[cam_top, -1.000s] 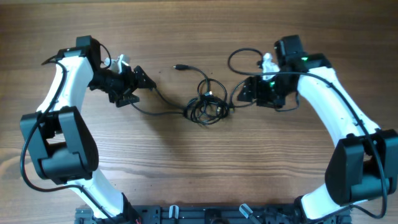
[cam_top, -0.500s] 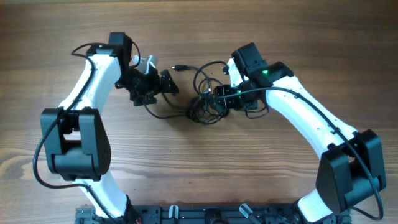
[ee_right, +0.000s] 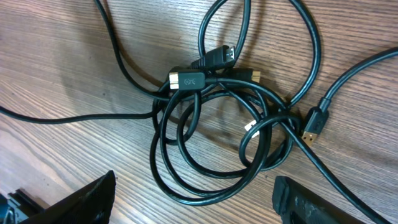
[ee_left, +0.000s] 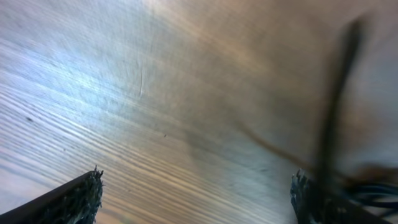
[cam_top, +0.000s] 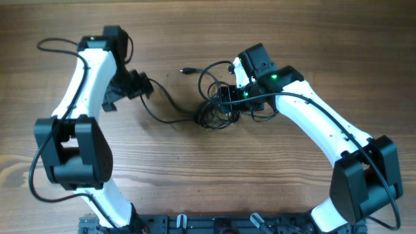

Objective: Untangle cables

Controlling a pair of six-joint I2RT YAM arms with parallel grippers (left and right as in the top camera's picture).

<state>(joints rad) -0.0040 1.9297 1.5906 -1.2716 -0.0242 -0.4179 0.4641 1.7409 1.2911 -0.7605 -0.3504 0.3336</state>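
Note:
The cables (cam_top: 218,112) lie as a small tangle of thin black loops at the table's middle. Two strands run left to my left gripper (cam_top: 143,86), and a plug end (cam_top: 187,69) lies loose behind the tangle. My right gripper (cam_top: 225,97) hovers at the tangle's right edge. In the right wrist view its fingers (ee_right: 193,199) are open and empty, with the looped cables (ee_right: 219,82) and a gold-tipped plug (ee_right: 311,124) just ahead. The blurred left wrist view shows open fingers (ee_left: 196,196) and a dark cable (ee_left: 336,93) beside the right finger, not clamped.
Bare wooden table (cam_top: 195,175) surrounds the tangle. The thicker arm wire (cam_top: 55,44) loops at the far left. The arm bases and a black rail (cam_top: 214,224) stand at the front edge.
Both arms first swung in toward the middle. The right gripper now stays over the tangle, while the left gripper has pulled back left and turned, and the strands toward it still lie curved.

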